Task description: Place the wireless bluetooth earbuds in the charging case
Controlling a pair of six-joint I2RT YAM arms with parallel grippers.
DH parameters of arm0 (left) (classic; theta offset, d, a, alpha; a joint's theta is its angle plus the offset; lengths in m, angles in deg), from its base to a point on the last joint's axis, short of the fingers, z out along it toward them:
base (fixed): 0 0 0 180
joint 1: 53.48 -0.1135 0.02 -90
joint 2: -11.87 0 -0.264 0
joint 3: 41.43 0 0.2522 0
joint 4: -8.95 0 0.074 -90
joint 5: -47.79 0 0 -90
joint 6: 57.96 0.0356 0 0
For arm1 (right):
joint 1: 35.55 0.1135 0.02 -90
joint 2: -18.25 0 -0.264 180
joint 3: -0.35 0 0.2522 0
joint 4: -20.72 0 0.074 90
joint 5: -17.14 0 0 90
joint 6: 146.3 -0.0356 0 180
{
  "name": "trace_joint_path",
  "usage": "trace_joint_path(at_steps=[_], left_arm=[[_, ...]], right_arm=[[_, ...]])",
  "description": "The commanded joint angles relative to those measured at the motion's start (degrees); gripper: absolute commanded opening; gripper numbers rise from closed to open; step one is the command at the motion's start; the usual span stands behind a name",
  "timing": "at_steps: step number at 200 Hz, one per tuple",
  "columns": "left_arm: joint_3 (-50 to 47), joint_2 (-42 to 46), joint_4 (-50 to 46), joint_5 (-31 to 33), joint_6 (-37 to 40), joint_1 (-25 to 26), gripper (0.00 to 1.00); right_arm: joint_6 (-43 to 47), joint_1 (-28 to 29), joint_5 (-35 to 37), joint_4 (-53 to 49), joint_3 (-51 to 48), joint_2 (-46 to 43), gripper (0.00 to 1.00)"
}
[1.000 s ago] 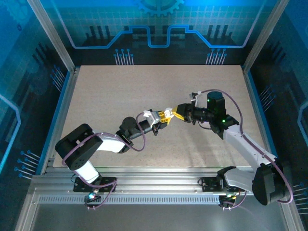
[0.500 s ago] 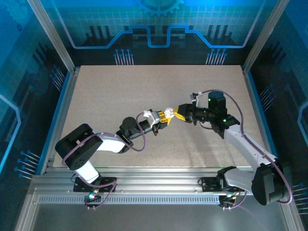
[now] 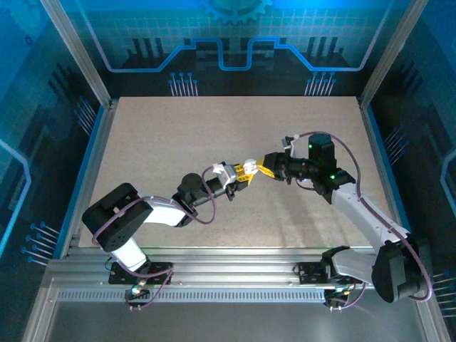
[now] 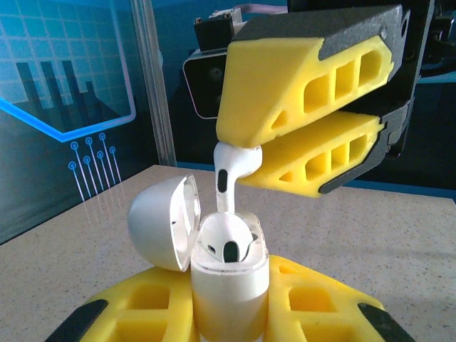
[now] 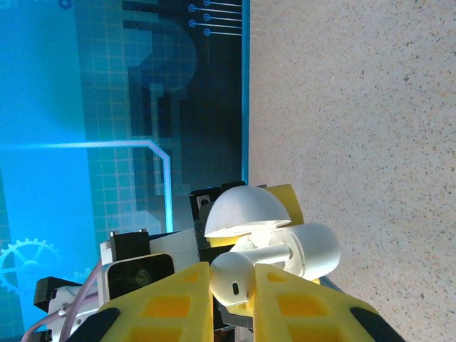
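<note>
1. Left hand (image 3: 241,173) is clamped on the open charging case (image 4: 229,274); one earbud (image 4: 226,246) is seated inside.
2. Right hand (image 3: 265,168) pinches a second earbud (image 4: 231,167), stem down, just over the case; seating it remains.

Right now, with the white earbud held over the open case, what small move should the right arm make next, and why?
Probably ease the right end effector straight down: its white stem-shaped earbud hangs stem-down at the mouth of the open white charging case, which the left end effector grips upright.
</note>
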Motion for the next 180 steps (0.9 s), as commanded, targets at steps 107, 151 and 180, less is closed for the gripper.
trace_joint_path(at_steps=[107, 151, 180], left_arm=[[1.6, -0.5, 3.7, -0.6, 1.3, 0.6, 0.1], [1.5, -0.4, 4.1, -1.1, 1.1, 0.6, 0.1], [1.5, -0.2, 4.4, -1.6, 0.8, 0.7, 0.1]], right_arm=[[0.3, -1.0, -4.8, -1.4, 0.7, 0.2, 0.18], [0.8, -1.2, -5.2, -2.6, 1.1, 0.6, 0.18], [1.2, -1.9, -5.2, -3.8, 1.2, 0.9, 0.18]])
